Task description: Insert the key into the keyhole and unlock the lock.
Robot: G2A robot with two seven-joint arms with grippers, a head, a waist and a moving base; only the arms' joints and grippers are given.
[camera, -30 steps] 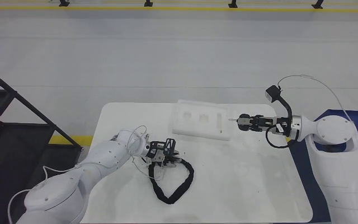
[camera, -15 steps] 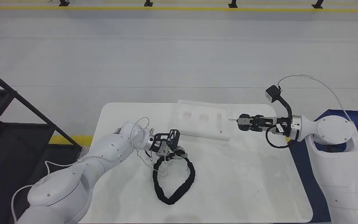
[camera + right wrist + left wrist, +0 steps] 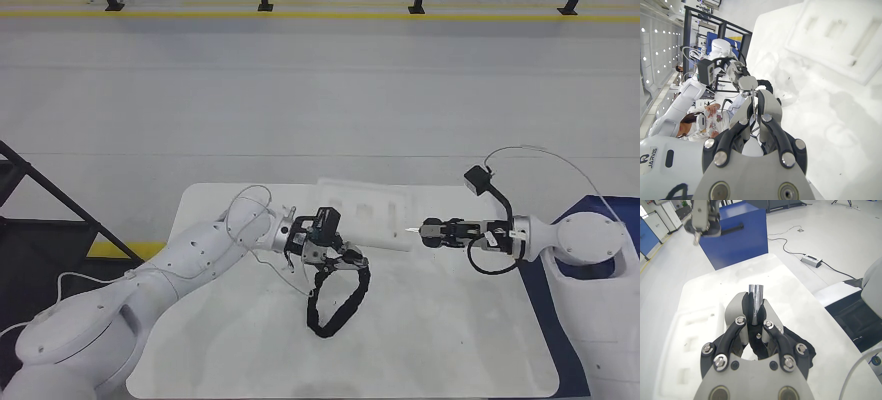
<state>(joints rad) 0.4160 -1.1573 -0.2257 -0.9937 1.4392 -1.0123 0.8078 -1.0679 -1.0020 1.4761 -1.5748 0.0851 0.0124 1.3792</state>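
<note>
The left jaws are closed on the lock (image 3: 312, 310), gripping its chrome cylinder (image 3: 755, 294) so that the cylinder's end sticks out past their tips. The lock's black sleeved cable (image 3: 802, 349) bunches behind these jaws and hangs in a loop below them toward the surface (image 3: 460, 340) — whether its lowest bend touches, I cannot tell.

The right jaws are closed on the key (image 3: 753, 100), its thin blade projecting beyond their tips. From above, the two sets of jaws point toward each other, with the key tip and the cylinder well apart. From the right wrist, the left jaws and the lock appear straight ahead of the blade, farther off.

A white foam tray (image 3: 360, 212) with moulded recesses lies on the surface under the stretch between the two sets of jaws — its long front edge runs beneath the left jaws and its end corner sits beneath the key tip. In the left wrist view it lies beside and below the jaws, not touching the cylinder.

Beyond the right jaws, a blue cabinet (image 3: 738, 237) stands on the floor past the surface's edge. A power adapter (image 3: 811, 259) with a black cord lies on the floor farther out. A black metal frame (image 3: 40, 200) stands behind the left arm, well away from both sets of jaws.
</note>
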